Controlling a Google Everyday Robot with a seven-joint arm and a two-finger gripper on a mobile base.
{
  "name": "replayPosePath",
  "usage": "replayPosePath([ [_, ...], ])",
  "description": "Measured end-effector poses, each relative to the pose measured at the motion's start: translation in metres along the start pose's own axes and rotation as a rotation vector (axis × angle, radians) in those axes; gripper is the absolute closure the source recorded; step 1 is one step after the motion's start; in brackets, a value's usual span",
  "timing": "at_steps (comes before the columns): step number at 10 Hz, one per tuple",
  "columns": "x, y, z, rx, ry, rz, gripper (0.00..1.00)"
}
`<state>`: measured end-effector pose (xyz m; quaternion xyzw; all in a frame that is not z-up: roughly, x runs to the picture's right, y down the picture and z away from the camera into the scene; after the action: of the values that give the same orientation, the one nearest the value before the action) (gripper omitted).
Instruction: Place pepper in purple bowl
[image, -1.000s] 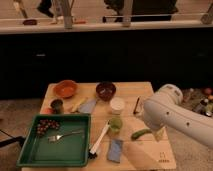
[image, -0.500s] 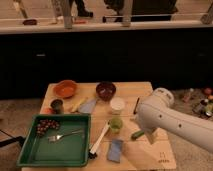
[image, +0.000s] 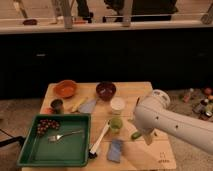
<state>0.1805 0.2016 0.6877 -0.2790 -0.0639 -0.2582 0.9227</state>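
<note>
Listing hidden bits first: gripper (image: 145, 137) is mostly covered by my own white arm (image: 170, 122), low over the right half of the wood table (image: 150, 92); a pale stub shows under the wrist. Grip state: open, not clamped on anything. Arm is cut off at the frame's right edge.

- Pepper (image: 135, 135): small, green, glossy, only a short end showing, poking out left of gripper. Touching it or just beside: can't tell. On the tabletop. Sits just right of pale green cup (image: 115, 123), well apart from purple bowl.
- Purple bowl (image: 106, 90): round, dark maroon, far centre of table.
- Orange bowl (image: 65, 89): round, far left.
- Small dark cup (image: 57, 105): near the orange bowl, toward the table's front.
- White round cup (image: 117, 105): btwn purple bowl and green cup.
- Green tray (image: 30, 150): rectangular, raised rim, near left. Holds dark red grapes (image: 47, 125) and a metal fork (image: 65, 135).
- White long utensil (image: 100, 140): slanted, beside tray's right wall; head unclear.
- Blue pad (image: 115, 150): flat, near front edge, material unclear.
- Grey-blue flat piece (image: 89, 105): left of the purple bowl, toward the front; can't identify.
</note>
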Motion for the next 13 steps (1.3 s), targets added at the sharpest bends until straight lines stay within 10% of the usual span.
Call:
replayPosePath([
  [6, 0.057, 0.021, 0.061, -0.018, -0.11, 0.308, 0.2],
  [13, 0.041, 0.012, 0.089, -0.029, -0.119, 0.283, 0.2],
])
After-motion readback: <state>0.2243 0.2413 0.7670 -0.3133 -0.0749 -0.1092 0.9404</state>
